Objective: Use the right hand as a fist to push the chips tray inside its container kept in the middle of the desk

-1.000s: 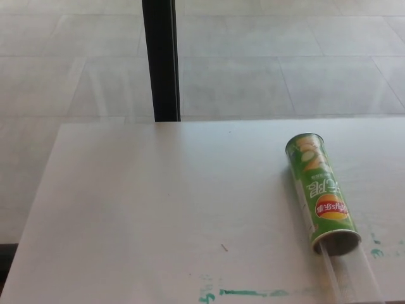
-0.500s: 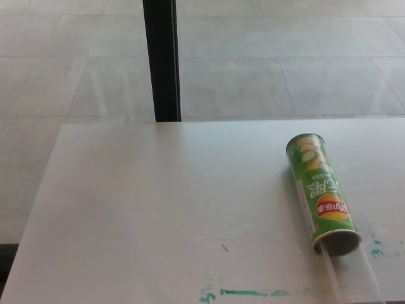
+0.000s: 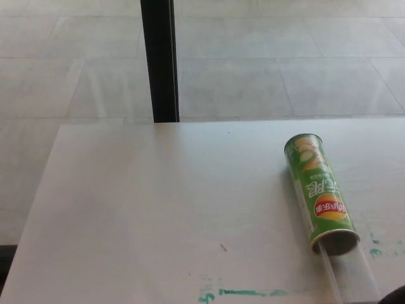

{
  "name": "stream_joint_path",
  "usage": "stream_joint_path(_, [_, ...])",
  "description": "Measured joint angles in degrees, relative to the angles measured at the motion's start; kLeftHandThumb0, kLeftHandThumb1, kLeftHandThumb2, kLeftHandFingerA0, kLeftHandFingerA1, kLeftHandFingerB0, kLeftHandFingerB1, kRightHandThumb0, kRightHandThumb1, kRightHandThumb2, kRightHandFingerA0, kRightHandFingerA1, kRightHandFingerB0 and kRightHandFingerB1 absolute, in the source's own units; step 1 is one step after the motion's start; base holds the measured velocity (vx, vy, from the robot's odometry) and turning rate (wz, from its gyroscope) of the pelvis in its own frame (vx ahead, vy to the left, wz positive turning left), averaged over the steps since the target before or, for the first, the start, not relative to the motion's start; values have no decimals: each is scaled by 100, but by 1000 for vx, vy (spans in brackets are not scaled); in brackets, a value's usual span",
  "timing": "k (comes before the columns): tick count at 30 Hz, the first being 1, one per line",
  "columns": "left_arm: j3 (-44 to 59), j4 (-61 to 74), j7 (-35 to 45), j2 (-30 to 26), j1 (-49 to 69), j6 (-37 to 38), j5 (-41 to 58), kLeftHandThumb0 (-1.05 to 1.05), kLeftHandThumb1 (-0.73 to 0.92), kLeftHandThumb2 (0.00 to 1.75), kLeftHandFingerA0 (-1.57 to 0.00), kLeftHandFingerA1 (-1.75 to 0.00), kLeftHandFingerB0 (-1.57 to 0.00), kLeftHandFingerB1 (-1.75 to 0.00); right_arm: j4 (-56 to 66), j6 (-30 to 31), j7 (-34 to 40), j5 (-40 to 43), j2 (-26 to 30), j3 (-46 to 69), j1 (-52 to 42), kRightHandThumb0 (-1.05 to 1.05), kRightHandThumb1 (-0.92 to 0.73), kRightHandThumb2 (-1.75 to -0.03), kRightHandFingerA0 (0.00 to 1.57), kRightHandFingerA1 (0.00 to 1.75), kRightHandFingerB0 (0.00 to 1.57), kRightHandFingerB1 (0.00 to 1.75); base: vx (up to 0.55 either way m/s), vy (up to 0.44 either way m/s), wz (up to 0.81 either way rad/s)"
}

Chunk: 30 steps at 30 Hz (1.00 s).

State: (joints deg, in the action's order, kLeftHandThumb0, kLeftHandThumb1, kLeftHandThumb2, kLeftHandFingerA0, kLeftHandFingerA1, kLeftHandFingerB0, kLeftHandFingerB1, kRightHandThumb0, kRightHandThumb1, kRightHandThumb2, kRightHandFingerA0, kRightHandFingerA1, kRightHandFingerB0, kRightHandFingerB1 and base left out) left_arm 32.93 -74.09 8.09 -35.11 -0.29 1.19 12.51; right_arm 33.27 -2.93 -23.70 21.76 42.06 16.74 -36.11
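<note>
A pale tiled floor lay beyond the white desk [image 3: 158, 209]. The green can [image 3: 319, 193] lay on its side at right, mouth toward the lower edge, its clear tray [image 3: 351, 278] sticking out, ready for pushing. A dark shape at the lower right corner was unidentifiable; neither hand's state could be told.

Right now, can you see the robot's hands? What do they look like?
Hardly at all. Only a small, dark, rounded sliver peeks in at the bottom right corner, probably part of the right hand. It looks black, but too little shows to tell fingers, cables or markings. The left hand is not in view.
</note>
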Motion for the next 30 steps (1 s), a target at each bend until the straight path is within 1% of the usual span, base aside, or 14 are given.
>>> stream_joint_path(1, [-7, 0, 1, -1, 4, 0, -1, -54, 82, 65, -50, -66, -39, -48, 56, 28, -69, -39, 120, -14, -48, -81, -45, -90, 101, 74, 68, 59, 0, 0, 0])
stream_joint_path(2, [-13, 0, 4, -1, 7, 0, 0, -54, 82, 65, -51, -67, -39, -48, 124, 60, -153, -91, 261, -27, -101, -83, -60, -59, 103, 65, 72, 52, 0, 0, 0])
stream_joint_path(7, [-85, 0, 38, -46, 24, 0, -3, -54, 82, 65, -50, -64, -42, -49, 458, 252, -547, -456, 831, -112, -386, -81, -60, -59, 99, 68, 73, 53, 0, 0, 0])
stream_joint_path(15, [-132, 0, 49, -70, 26, 0, -5, -54, 83, 64, -47, -63, -38, -47, 540, 461, -690, -1105, 963, -571, -423, -77, -61, -59, 96, 71, 69, 52, 0, 0, 0])
stream_joint_path(16, [-132, 0, 50, -70, 26, 0, -4, -55, 65, 99, -47, -70, -35, -59, 543, 482, -689, -1167, 970, -612, -417, -77, -45, -90, 96, 79, 65, 62, 0, 0, 0])
stream_joint_path(17, [-131, 0, 51, -70, 26, 0, -4, -54, 83, 64, -50, -66, -39, -48, 542, 506, -685, -1256, 976, -673, -401, -77, -61, -59, 97, 72, 69, 53, 0, 0, 0])
stream_joint_path(18, [-131, 0, 51, -70, 26, 0, -2, -54, 83, 65, -51, -65, -40, -48, 542, 528, -680, -1339, 979, -734, -380, -80, -46, -91, 96, 79, 64, 62, 0, 0, 0])
stream_joint_path(20, [-132, 0, 51, -69, 26, 0, -4, -54, 83, 64, -50, -65, -38, -48, 539, 586, -668, -1518, 984, -851, -334, -79, -45, -91, 96, 79, 64, 62, 0, 0, 0])
stream_joint_path(21, [-132, 0, 51, -69, 26, 0, -3, -53, 83, 65, -51, -69, -38, -49, 538, 618, -663, -1618, 986, -921, -302, -79, -49, -99, 89, 76, 59, 61, 0, 0, 0])
stream_joint_path(22, [-131, 0, 52, -69, 26, 0, -3, -53, 83, 65, -51, -69, -38, -49, 538, 650, -660, -1707, 988, -975, -269, -79, -49, -99, 89, 76, 59, 61, 0, 0, 0])
stream_joint_path(23, [-131, 0, 52, -69, 26, 0, -2, -53, 83, 65, -52, -69, -39, -50, 538, 688, -656, -1791, 990, -1027, -231, -78, -63, -60, 96, 74, 67, 53, 0, 0, 0])
stream_joint_path(28, [-129, 0, 51, -69, 31, 0, -3, -54, 82, 65, -52, -68, -40, -50, 531, 862, -614, -2232, 991, -1331, 11, -82, -65, -60, 100, 81, 63, 57, 0, 0, 0])
stream_joint_path(29, [-129, 0, 51, -69, 33, 0, -3, -53, 81, 64, -53, -70, -43, -51, 528, 885, -604, -2292, 991, -1374, 45, -85, -67, -60, 102, 85, 61, 59, 0, 0, 0])
stream_joint_path(30, [-129, 0, 51, -68, 33, 0, -2, -53, 81, 65, -53, -69, -43, -51, 523, 918, -587, -2394, 991, -1436, 92, -85, -48, -96, 102, 95, 59, 67, 0, 0, 0])
